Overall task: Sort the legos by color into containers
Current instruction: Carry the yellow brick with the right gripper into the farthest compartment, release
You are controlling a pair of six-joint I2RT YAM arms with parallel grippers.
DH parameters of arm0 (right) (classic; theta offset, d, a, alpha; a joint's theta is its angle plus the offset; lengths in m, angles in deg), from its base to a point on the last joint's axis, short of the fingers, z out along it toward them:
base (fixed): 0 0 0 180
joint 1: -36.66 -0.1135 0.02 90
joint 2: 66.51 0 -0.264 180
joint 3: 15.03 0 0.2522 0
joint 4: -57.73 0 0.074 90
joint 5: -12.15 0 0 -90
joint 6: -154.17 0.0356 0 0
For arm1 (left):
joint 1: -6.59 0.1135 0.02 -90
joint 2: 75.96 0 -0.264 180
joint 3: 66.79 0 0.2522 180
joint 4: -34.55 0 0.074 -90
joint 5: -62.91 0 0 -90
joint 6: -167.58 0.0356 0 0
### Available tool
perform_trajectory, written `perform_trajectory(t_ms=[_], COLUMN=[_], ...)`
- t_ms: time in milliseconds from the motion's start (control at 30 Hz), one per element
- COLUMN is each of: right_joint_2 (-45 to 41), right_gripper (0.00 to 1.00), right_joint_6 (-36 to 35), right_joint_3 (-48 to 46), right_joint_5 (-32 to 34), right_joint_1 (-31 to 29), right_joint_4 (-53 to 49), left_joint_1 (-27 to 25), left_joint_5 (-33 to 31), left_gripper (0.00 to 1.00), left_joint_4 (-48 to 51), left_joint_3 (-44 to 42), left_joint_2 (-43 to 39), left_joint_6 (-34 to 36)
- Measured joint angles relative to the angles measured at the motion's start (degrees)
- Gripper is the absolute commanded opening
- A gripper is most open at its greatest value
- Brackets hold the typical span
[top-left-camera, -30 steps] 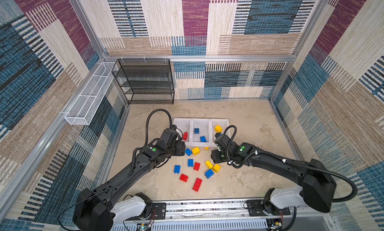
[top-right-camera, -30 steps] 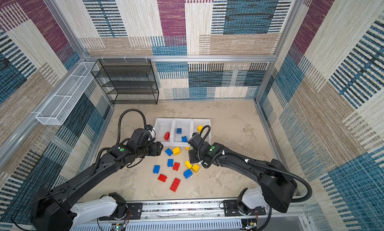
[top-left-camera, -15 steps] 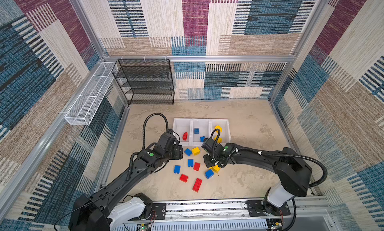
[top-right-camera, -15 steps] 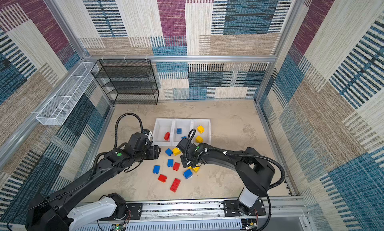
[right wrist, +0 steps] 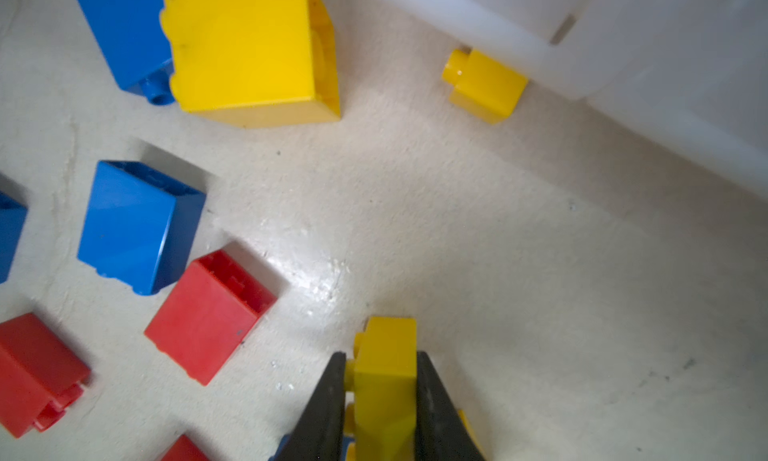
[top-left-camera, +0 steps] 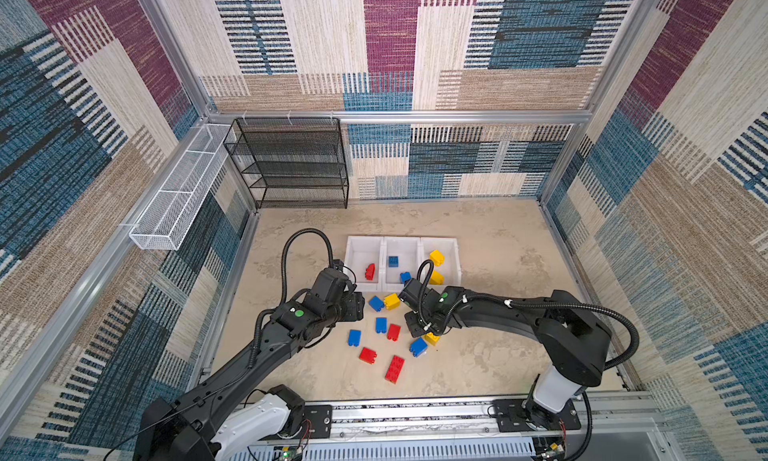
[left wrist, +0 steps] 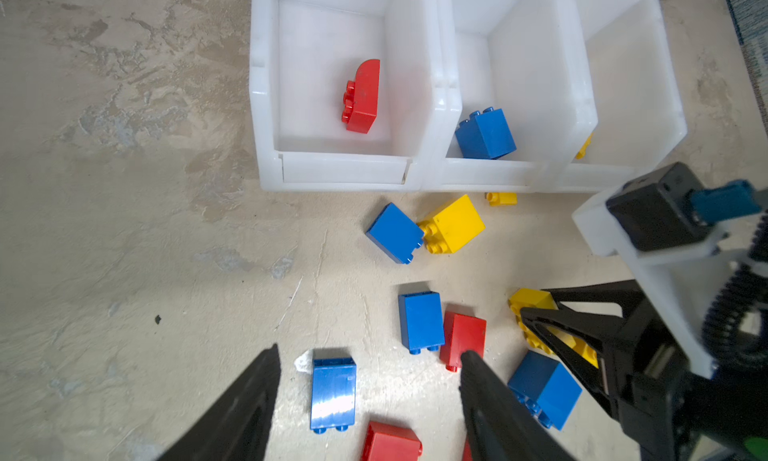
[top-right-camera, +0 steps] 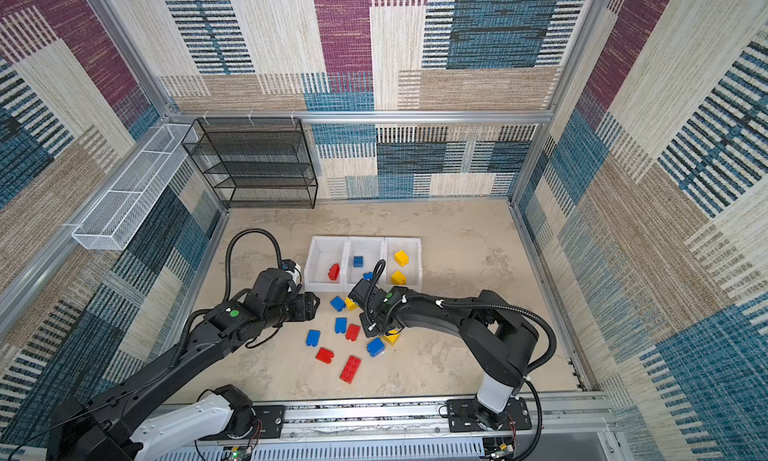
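Green dot (top-left-camera: 297, 312) behind left hand (left wrist: 370, 353)

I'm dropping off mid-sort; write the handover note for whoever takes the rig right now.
Grips: right tool shut on a yellow brick, low among the loose bricks; left tool open, empty, above them.
Done: white bins hold one red brick on the left, two blue bricks in the middle, two yellow bricks on the right.
Left: bin the held brick; four blue, three red and a few yellow lie on the floor.
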Motion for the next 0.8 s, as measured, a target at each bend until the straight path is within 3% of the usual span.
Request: perform_trajectory(t_ms=[167,433,600,800], right_joint_2=[-1.6,-7.8,-5.8,-1.8], right_gripper=[0.24,0.26,0.26,0.28], right_joint_6=[-1.7,-7.6,-10.6,-12.8], right_joint_3=[2.8,9.1,10.8,11.2], right_joint_5=[1.2,2.6,3.7,3.6], right_joint_1=[2.8,16.5,22.4,25.1], right_joint_4=[-1.1,0.7,1.9,3.5], left_joint_1=[0.0,0.0,0.0,0.0], left_joint_5=[0.0,0.3,1.9,3.4], left_gripper=[0.72,0.72,0.72,0.72], left_joint_4=[0.0,0.0,0.0,0.0], left_joint_3=[-0.3,-0.9,-1.6,-2.1], left_joint_2=[-0.5,-0.6,-0.5,-0.5], left_joint_6=[-0.3,-0.5,-0.8,-1.8])
